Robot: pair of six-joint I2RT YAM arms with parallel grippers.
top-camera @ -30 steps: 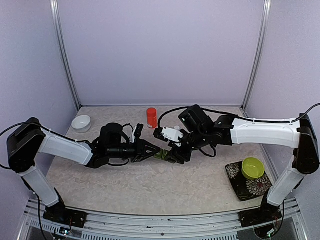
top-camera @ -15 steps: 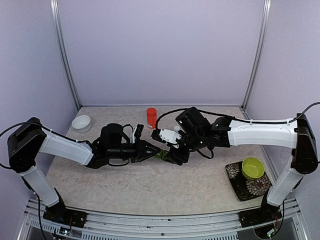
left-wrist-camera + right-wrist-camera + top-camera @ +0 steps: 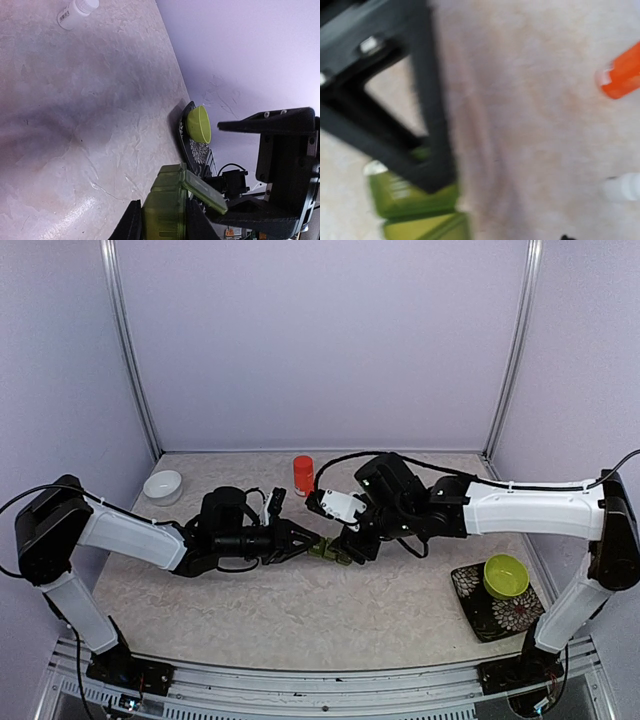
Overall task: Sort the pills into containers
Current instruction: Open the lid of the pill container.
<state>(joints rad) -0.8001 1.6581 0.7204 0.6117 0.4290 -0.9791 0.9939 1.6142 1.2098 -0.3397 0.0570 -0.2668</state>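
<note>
1. Hold small dark green three-compartment plastic pill box (image 3: 330,550), near red-orange cylindrical bottle (image 3: 303,476) behind it, steady in left gripper (image 3: 314,545), clamped on it.
2. Ease right gripper (image 3: 352,552), jaws apart and empty, against half-open end lid (image 3: 202,190) without twisting.

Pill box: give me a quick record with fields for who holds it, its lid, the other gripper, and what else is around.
pill box: green, clamped in the left gripper
lid: one flipped open, at the end facing the right arm
right gripper: jaws apart, close to the open lid
red-orange bottle: upright, behind the grippers
white bowl: far left
lime-green bowl: on a dark patterned plate, right side
</note>
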